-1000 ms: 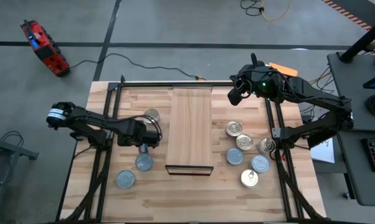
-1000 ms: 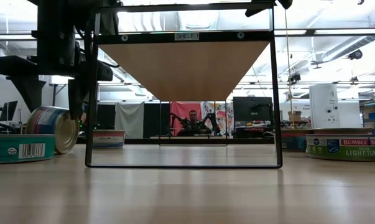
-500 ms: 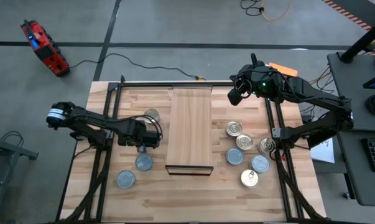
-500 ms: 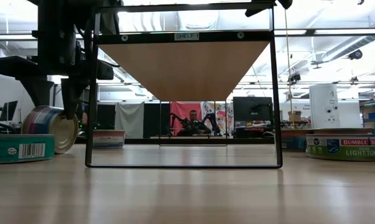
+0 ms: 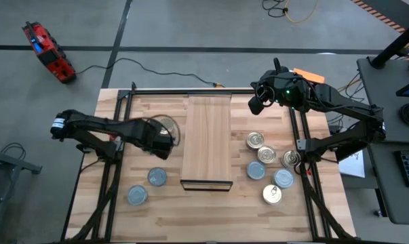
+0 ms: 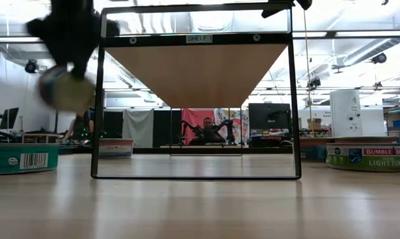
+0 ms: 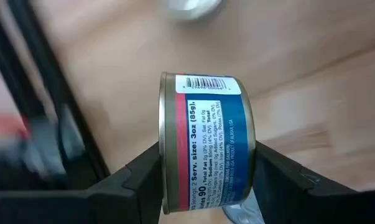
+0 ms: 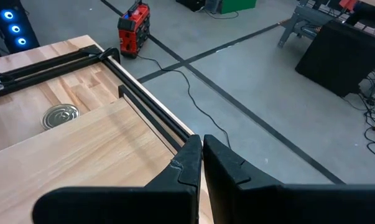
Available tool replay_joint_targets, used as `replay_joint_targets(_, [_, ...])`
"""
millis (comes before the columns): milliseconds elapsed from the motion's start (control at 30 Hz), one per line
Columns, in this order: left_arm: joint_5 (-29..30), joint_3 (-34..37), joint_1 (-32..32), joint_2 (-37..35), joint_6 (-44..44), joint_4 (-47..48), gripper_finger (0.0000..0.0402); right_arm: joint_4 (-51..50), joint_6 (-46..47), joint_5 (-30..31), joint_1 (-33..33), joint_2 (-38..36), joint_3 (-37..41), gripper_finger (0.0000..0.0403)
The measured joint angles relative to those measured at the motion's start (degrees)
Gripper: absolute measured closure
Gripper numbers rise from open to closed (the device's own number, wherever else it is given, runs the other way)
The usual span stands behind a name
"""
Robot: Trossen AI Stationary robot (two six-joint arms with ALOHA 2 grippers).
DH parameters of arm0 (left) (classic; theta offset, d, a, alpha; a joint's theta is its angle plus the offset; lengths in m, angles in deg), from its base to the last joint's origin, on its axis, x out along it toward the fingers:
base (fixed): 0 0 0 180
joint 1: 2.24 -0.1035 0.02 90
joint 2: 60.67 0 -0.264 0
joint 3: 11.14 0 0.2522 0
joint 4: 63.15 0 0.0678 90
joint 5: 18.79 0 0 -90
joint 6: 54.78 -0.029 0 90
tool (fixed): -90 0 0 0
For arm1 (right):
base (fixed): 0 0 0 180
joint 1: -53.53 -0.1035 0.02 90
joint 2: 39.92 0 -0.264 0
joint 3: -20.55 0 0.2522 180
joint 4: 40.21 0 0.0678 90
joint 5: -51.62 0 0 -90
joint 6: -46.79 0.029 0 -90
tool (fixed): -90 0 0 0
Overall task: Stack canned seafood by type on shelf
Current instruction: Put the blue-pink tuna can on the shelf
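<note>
Left claw [image 7: 203,180]: pinching a blue-and-red tin [image 7: 203,143] on its side, lifted off the table [image 5: 211,210].
Right claw [image 8: 201,158]: pressed together, empty.

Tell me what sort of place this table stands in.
Probably a robotics lab or open workshop: a grey concrete floor marked with dark tape lines, a red and black power unit trailing a cable, and desks with dark monitors beyond the pale wooden table.

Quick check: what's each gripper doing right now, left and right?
Left gripper: shut on a tin, lifted off the table beside the shelf.
Right gripper: shut, empty, waiting at the table's far edge.
</note>
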Motion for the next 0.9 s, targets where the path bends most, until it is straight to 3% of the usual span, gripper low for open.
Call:
replay_joint_targets(100, [8.42, -7.36, 0.71, -0.04, -20.67, -3.18, 0.0223, 0.0, -0.15, 0.01, 0.0, 0.0, 0.0, 0.0394])
replay_joint_targets(267, [20.25, -12.56, 3.06, -0.07, -66.55, -14.7, 0.0223, 0.0, -0.16, 0.02, 0.0, 0.0, 0.0, 0.0394])
replay_joint_targets(333, [20.84, -12.64, 1.83, -0.07, -75.51, -18.38, 0.0223, 0.0, -0.16, 0.01, 0.0, 0.0, 0.0, 0.0394])
replay_joint_targets(600, [22.82, -11.32, 0.41, 0.04, -82.64, -27.56, 0.0223, -0.06, 0.93, 0.02, 0.0, 0.0, 0.0, 0.0394])
replay_joint_targets(900, [22.35, -11.25, 0.3, 5.76, -82.86, -33.01, 0.0223, -0.07, 0.99, 0.02, 0.0, -0.01, 0.0, 0.0394])
